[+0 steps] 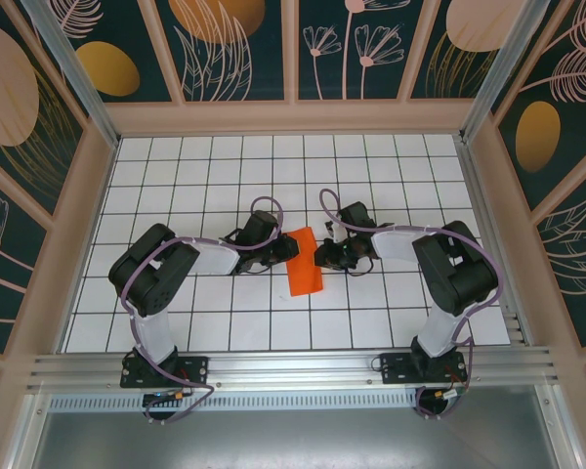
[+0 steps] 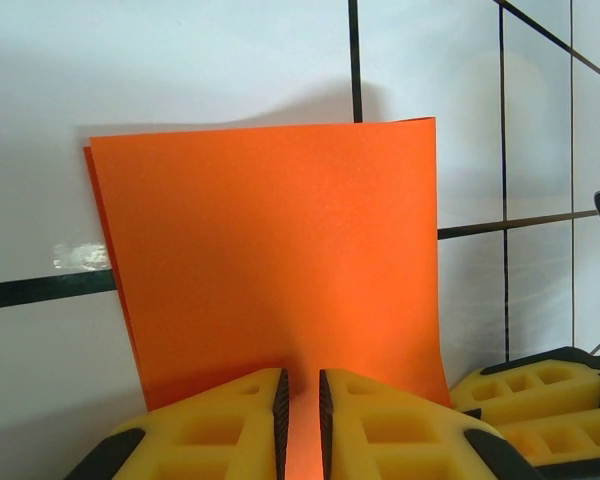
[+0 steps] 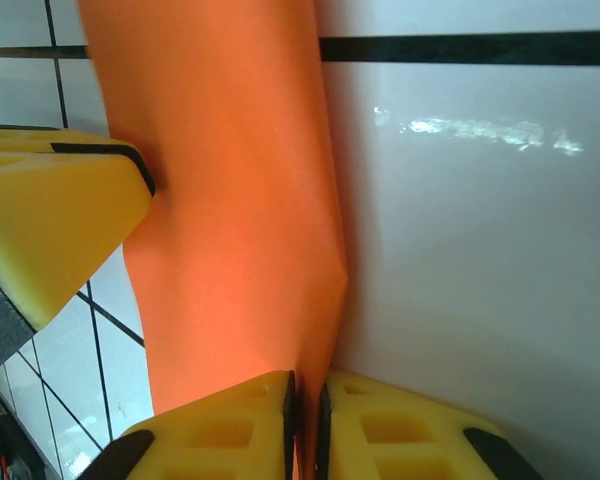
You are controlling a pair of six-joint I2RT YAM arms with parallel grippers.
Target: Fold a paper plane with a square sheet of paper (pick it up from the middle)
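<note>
Currently, the left gripper (image 1: 279,256) is found low over the white gridded worktop (image 1: 176,322), at the left long edge of the orange sheet of paper (image 1: 304,262). In the left wrist view its yellow fingers (image 2: 220,425) are seen almost together, with a thin strip of the orange paper showing between them. The left gripper is judged to be partly open at the sheet's edge.

The sheet is recorded as folded double into a narrow rectangle; two slightly offset layers are visible along one side edge in the left wrist view. It is located near the middle of the worktop, between the two grippers. Its long axis is set from the near side to the far side, tilted slightly so that the far end leans left and the near end right. Both short ends are square-cut. Whether the sheet is raised off the surface cannot be determined.

At the right long edge, the right gripper (image 1: 324,256) is placed directly opposite the left one. In the right wrist view its yellow fingers (image 3: 220,435) are slightly open with the paper's edge loose between them. A small crease is noted in that edge just ahead of the fingertips.
</note>
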